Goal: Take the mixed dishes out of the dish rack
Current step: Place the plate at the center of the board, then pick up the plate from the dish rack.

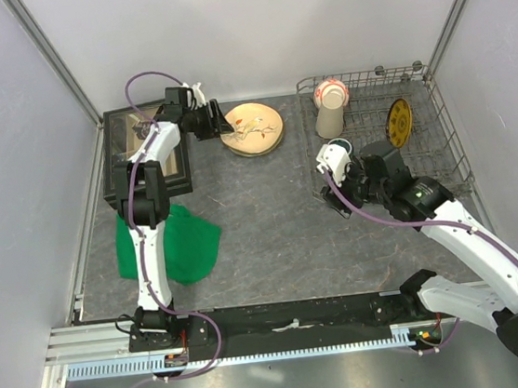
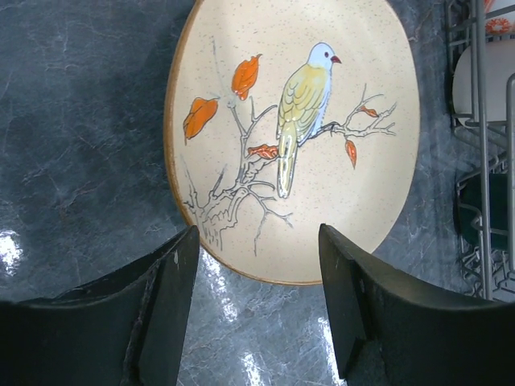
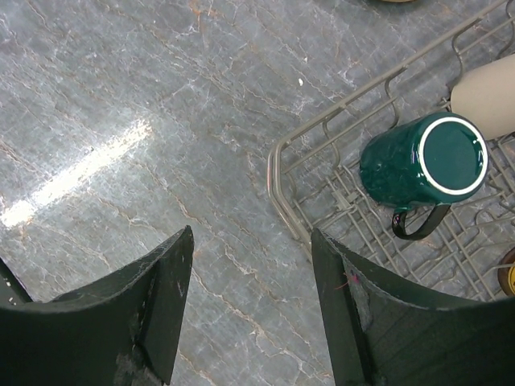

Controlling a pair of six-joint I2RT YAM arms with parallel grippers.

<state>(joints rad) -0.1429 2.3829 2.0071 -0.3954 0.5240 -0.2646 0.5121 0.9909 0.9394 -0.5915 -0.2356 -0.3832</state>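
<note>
Right wrist view showed the right hand [image 3: 251,241] spread and empty over the table [image 3: 121,96], with the dark green mug [image 3: 422,165] at roughly 2 o'clock just inside the dish rack's [image 3: 278,173] corner, base towards the camera, way nearer to it than the left hand [image 1: 217,123], also spread, over by the plate [image 1: 253,129].

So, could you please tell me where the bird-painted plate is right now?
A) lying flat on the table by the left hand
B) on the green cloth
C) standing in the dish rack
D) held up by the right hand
A: the bird-painted plate lies flat on the grey table, outside the dish rack, and the left hand is open beside its rim.
</note>
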